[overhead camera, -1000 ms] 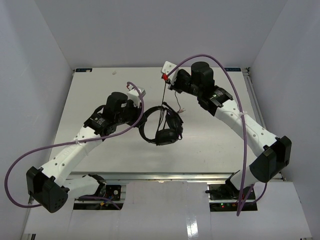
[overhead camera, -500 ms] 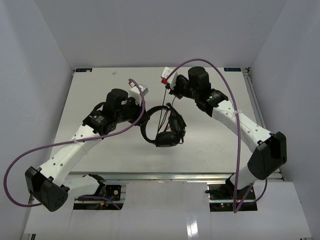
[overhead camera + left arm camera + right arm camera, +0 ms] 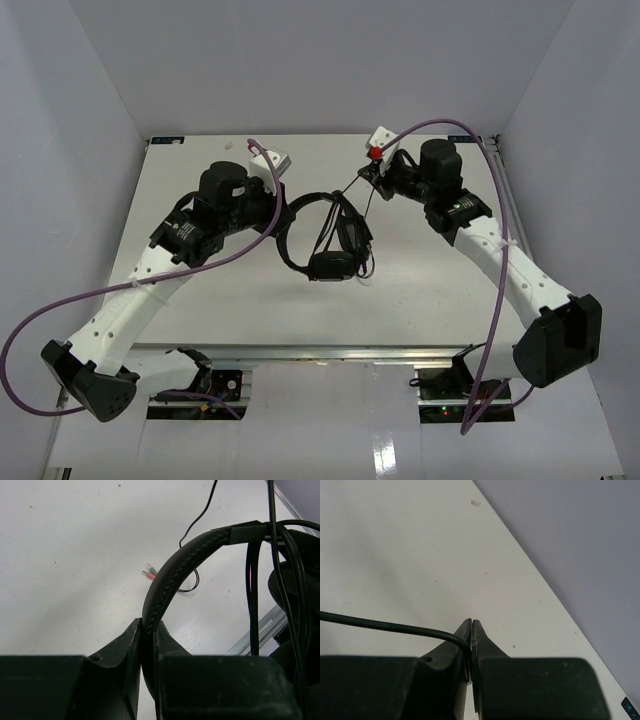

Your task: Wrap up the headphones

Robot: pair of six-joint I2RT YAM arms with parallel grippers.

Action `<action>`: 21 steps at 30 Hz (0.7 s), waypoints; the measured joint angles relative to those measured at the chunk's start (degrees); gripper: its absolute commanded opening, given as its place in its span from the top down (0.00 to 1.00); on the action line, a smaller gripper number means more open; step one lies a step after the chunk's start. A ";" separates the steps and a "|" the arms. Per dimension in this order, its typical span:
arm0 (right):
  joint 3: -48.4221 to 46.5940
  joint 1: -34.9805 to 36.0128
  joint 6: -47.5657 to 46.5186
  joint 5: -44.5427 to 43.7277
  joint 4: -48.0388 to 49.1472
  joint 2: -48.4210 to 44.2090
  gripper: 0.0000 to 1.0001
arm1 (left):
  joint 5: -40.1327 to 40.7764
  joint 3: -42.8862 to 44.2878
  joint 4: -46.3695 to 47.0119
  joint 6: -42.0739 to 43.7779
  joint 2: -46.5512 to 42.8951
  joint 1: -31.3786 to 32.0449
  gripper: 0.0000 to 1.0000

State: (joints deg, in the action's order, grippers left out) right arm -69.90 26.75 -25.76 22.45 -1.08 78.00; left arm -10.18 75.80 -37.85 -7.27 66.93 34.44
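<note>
The black headphones (image 3: 328, 240) hang above the table's middle, earcups low, with cable loops over the headband. My left gripper (image 3: 280, 212) is shut on the headband (image 3: 170, 575), which rises from between its fingers in the left wrist view. My right gripper (image 3: 372, 180) is shut on the thin black cable (image 3: 385, 626), which runs off to the left from its fingertips and stretches down to the headphones (image 3: 350, 195). The cable's plugs (image 3: 149, 572) lie on the table, red and green, with a slack curl beside them.
The white table (image 3: 200, 290) has a metal rail along its near edge (image 3: 260, 630). Thick purple robot cables (image 3: 120, 290) arc over both arms. White walls close in the left, right and back sides.
My right gripper has swung right and slightly back with the cable, drawing it out from the headphones. My left gripper has lifted and turned the headphones slightly toward the back left.
</note>
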 measured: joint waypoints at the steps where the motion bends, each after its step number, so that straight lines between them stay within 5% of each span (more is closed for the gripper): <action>1: 0.05 -0.38 0.51 0.32 0.58 -0.92 0.92 | 0.07 0.54 -0.17 0.15 0.38 0.02 1.00; 21: 4.28 -1.56 11.21 16.66 8.68 4.08 0.92 | -7.63 14.67 1.12 -9.02 4.19 0.18 1.00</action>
State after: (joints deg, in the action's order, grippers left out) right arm -65.62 25.19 -14.55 39.11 7.60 82.08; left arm -17.82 90.47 -36.73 -16.30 71.12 34.62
